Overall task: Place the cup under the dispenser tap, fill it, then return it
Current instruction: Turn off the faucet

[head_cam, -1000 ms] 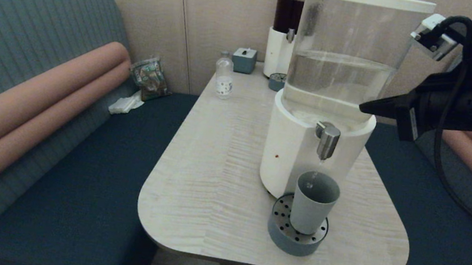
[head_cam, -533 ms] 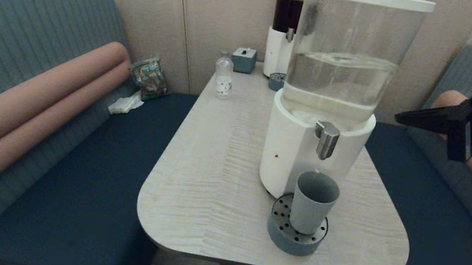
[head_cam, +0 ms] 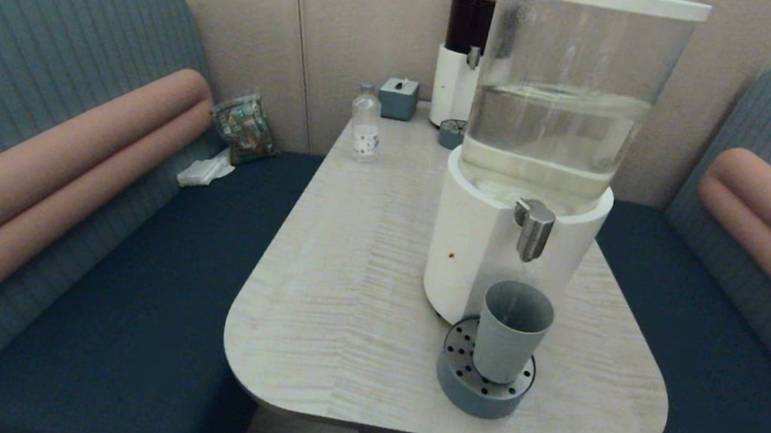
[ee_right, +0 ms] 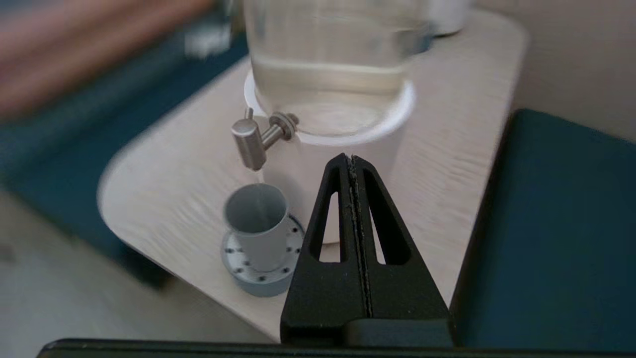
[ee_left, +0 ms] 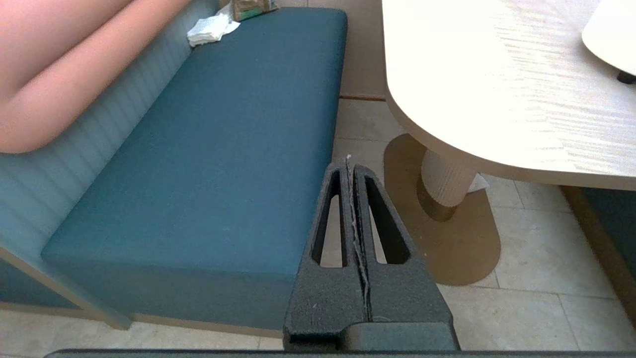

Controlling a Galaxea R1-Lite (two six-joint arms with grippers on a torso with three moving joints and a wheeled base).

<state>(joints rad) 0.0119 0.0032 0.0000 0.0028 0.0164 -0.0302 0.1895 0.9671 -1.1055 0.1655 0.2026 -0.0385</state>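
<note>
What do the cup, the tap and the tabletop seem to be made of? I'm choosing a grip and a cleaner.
The cup: probably plastic, matte grey-green, no shine.
The dispenser tap: brushed metal, likely steel, with a soft grey sheen.
The tabletop: pale wood or wood-look laminate, with fine grain lines; which one cannot be told.

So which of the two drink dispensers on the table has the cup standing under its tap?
The big white-based dispenser with the clear tank, nearer the table's front; the grey-green tumbler stands beneath its steel tap. The narrower dark-liquid dispenser behind has none.
</note>
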